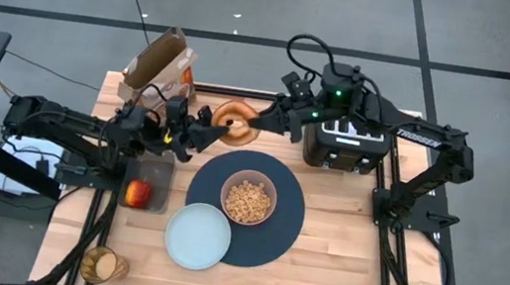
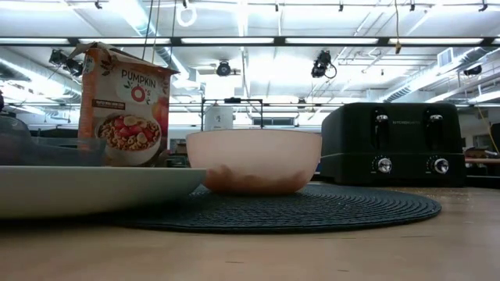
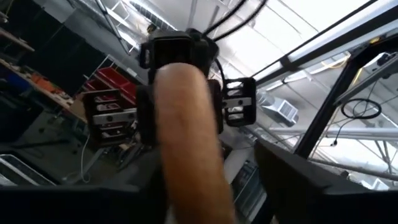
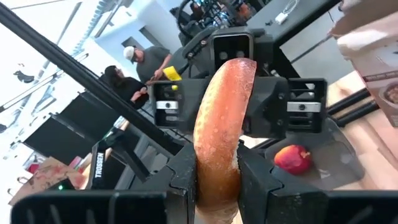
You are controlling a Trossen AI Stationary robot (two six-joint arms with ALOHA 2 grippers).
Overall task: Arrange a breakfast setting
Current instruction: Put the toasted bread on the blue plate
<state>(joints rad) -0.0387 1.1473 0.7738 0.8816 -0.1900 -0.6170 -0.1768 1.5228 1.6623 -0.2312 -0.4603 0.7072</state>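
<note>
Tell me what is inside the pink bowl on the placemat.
The pink bowl holds tan cereal pieces, seen from above; through its translucent wall in the low view they sit low. Anything under the cereal is covered.

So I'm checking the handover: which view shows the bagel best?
The right wrist view: the bagel stands edge-on, clamped between the right gripper fingers, with the left gripper behind it. The high view shows its ring between both grippers, small. The left wrist view shows only a blurred edge. The low view misses it.
</note>
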